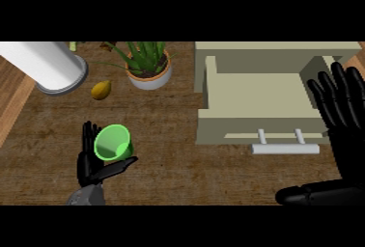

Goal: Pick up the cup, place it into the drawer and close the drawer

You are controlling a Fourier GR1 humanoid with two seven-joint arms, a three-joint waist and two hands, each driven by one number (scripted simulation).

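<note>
On the brown, mottled bench (178,120), the robot's left hand (91,166) comes in from the lower left and has its black fingers (89,137) and thumb open round a bright green round cup (113,143), whose open mouth faces up toward the camera; the fingers rise behind the cup's left side and the thumb lies below its rim on the right, so the cup stands between them, not yet held, well to the left of the drawer. The beige open drawer (260,91) stands at the right half of the view, pulled out from a beige cabinet body (278,47), with a pale bar handle (285,147) on its front panel. The right hand (342,120) shows at the right edge beside the drawer, its fingers straight and pointing up, thumb stretched out low to the left, holding nothing. At the upper left lies a large white cylinder with a grey rim (46,65); just beside it sits a small yellow-brown oval fruit (101,90), and next to that a green leafy plant in a white pot (148,67).
</note>
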